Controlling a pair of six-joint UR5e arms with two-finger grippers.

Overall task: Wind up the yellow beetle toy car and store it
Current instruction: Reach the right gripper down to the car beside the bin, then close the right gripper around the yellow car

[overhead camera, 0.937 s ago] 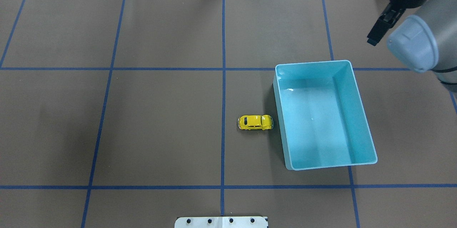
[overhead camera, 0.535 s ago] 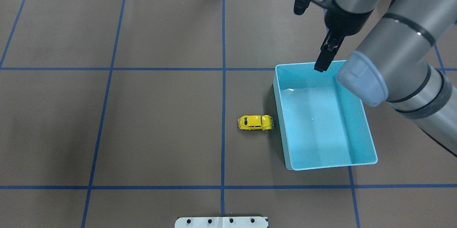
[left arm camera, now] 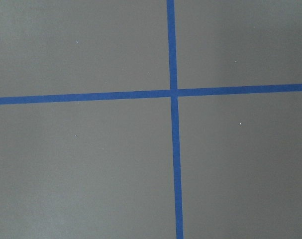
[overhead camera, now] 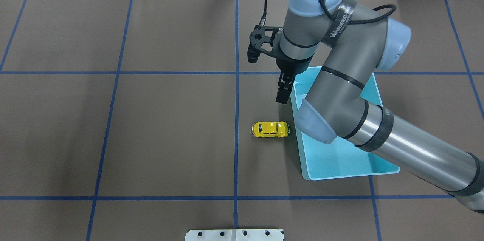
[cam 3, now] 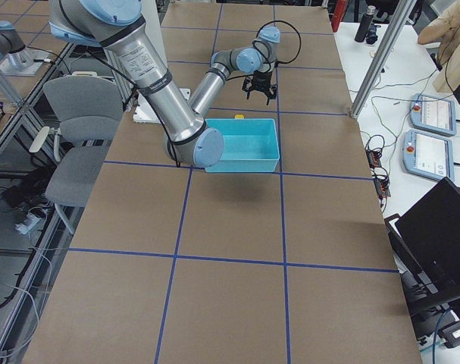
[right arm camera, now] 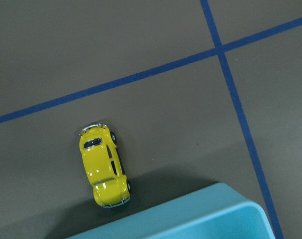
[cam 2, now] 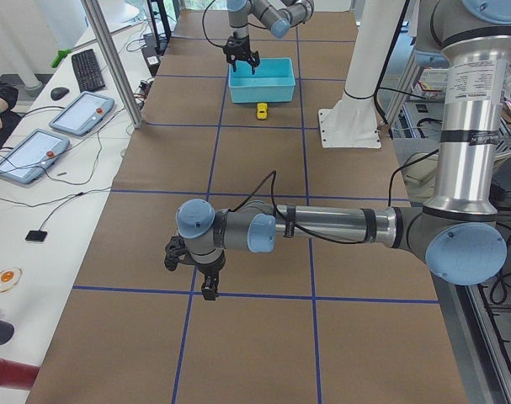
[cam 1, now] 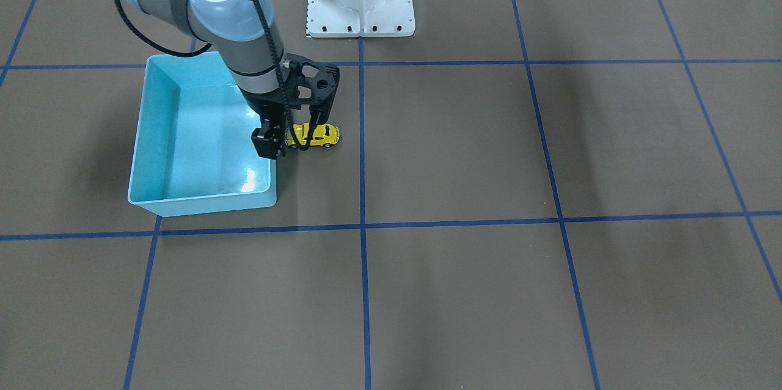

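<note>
On the brown paper-covered table the tiny glossy yellow beetle toy car sits near the middle, just beside the light-blue plastic bin toward the right edge, my right gripper spread wide above it, so winding and storing both seem left.

likely a robot lab: tape-gridded table
</note>
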